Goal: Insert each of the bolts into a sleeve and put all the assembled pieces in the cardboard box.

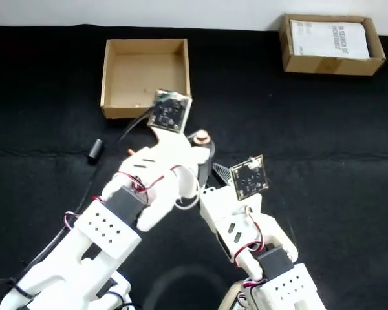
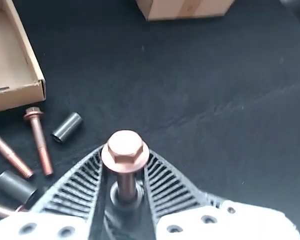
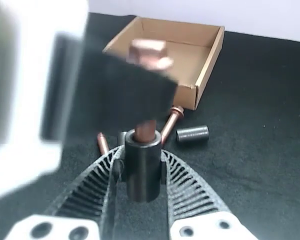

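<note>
From the high view, the left arm and the right arm meet mid-table on the black cloth, just in front of the open cardboard box. The copper head of the bolt shows between them. A loose sleeve lies off to one side, and a second box holding paper sits at the far corner.

In the left wrist view, the left gripper is pinched on the bolt's shank just under the hexagonal head. The bolt stands upright between the ribbed fingers, and its lower end meets a dark ring below. Spare bolts and another sleeve lie on the cloth beside the cardboard box.

In the right wrist view, the right gripper is clamped on the held sleeve, which stands upright. The bolt's shank enters its top opening — the head well above, in the blurred left gripper.
</note>
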Robot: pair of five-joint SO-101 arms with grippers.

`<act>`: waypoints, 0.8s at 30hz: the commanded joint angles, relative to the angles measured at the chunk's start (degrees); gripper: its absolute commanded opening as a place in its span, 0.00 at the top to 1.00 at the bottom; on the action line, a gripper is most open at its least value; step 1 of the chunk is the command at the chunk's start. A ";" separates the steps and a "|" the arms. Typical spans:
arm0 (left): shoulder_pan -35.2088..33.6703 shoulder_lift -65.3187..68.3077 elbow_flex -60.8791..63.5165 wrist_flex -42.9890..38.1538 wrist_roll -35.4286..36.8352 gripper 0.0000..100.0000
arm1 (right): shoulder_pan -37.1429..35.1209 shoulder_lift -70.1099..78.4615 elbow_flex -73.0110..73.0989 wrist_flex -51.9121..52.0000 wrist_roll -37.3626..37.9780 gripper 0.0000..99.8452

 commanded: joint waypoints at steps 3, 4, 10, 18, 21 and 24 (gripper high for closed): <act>3.91 -0.40 -3.03 5.45 0.26 0.99 | 1.01 -1.10 -0.31 -1.98 -0.53 0.99; 3.91 -0.40 -3.38 6.07 0.26 0.99 | 1.01 -1.10 -0.31 -1.98 -0.53 0.99; 4.00 -0.40 -7.08 15.38 0.26 0.86 | 3.38 -1.10 -0.57 -1.98 -0.53 0.99; 4.09 -0.40 -20.00 38.24 0.35 0.64 | 4.53 -1.10 -0.57 -1.98 -0.44 0.99; 4.09 -0.40 -24.57 45.10 0.18 0.64 | 4.53 -1.01 -0.57 -1.98 -0.44 0.99; 3.91 -0.40 -30.55 51.78 0.18 0.64 | 4.53 -1.01 -0.57 -1.98 -0.53 0.99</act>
